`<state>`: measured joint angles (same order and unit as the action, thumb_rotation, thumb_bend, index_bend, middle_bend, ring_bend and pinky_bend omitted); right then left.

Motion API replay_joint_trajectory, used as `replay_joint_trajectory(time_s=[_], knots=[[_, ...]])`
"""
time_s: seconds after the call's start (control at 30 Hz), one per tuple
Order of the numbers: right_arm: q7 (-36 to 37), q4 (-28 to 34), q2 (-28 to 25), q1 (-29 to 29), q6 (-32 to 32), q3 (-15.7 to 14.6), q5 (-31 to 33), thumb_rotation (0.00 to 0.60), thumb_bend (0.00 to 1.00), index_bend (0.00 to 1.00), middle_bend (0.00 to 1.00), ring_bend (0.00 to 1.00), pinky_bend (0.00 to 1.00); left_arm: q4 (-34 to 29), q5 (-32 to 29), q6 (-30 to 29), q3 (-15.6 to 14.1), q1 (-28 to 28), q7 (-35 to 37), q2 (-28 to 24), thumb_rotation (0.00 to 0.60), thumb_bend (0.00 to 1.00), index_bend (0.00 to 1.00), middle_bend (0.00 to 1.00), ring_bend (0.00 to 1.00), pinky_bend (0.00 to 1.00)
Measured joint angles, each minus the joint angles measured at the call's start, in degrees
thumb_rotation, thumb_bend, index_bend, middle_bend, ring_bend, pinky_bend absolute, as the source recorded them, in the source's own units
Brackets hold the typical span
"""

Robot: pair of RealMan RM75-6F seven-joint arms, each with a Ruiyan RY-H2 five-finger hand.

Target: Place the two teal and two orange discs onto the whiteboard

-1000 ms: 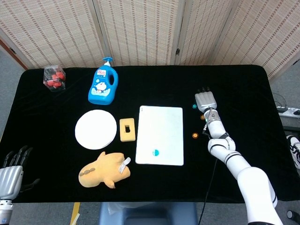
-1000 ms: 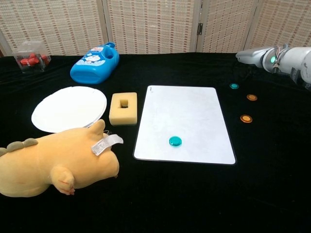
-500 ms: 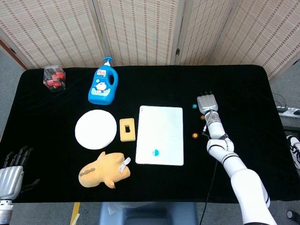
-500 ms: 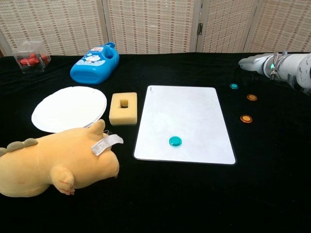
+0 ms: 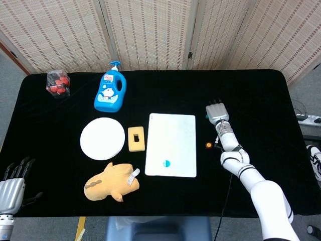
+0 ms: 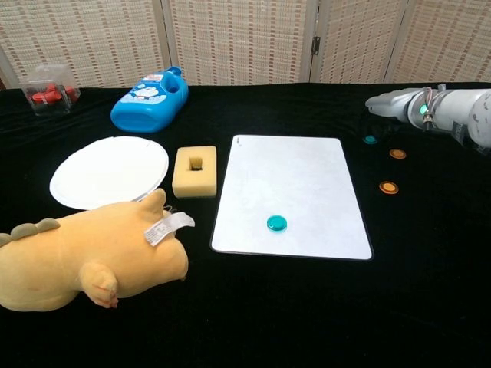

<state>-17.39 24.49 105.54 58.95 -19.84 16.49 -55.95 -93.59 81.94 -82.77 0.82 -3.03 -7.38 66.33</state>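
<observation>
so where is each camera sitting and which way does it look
Head view: high above the near table edge, looking steeply down on the whiteboard; shows the right robot hand and arm, and the left robot hand at the bottom corner.
Chest view: low at the near edge, looking obliquely down across the table; shows only the right robot hand.
Shared: whiteboard, teal disc on it, plush toy, blue bottle.

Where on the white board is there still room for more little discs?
Nearly everywhere: the whiteboard holds only one teal disc near its front edge. Its whole back half beside the sponge is bare.
</observation>
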Motion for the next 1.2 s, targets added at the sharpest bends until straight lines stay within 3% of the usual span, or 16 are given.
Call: replay_joint_trajectory(time_s=[0.43,0.53,0.6,0.8,1.2], knots=[[0.4,15.7,-7.8,-3.7,-7.6,-2.3,-2.6,0.580,0.79,0.39,0.15,0.05,0.00,0.3,0.5,0.1,-0.1,-0.2,0.2,0.3,0.600,0.20,0.04,0.06,0.17,0.00],[-1.0,14.9,-7.6,-4.0,-8.6,-2.4,-1.2,0.583,0.57,0.37,0.15,0.05,0.00,0.3,0.4,0.3,-0.1,-0.2,0.2,0.4,0.600,0.20,0.04,0.06,0.17,0.00],[-2.2,13.4,-6.8,-3.9,-8.9,-2.4,-0.1,0.586,0.49,0.37,0.15,0.06,0.00,0.3,0.4,0.4,-0.1,-0.2,0.2,0.4,0.600,0.20,0.04,0.06,0.17,0.00],[-4.5,8.5,-3.1,-3.4,-9.9,-1.9,2.3,0.598,0.41,0.37,0.15,0.06,0.00,0.2,0.5,0.5,-0.3,-0.2,0.3,0.3,0.600,0.20,0.04,0.06,0.17,0.00],[-4.7,1.5,1.6,-1.9,-9.3,-0.4,3.1,0.598,0.41,0.37,0.15,0.06,0.00,0.1,0.3,0.8,-0.3,-0.3,0.2,0.3,0.600,0.20,0.04,0.06,0.17,0.00]])
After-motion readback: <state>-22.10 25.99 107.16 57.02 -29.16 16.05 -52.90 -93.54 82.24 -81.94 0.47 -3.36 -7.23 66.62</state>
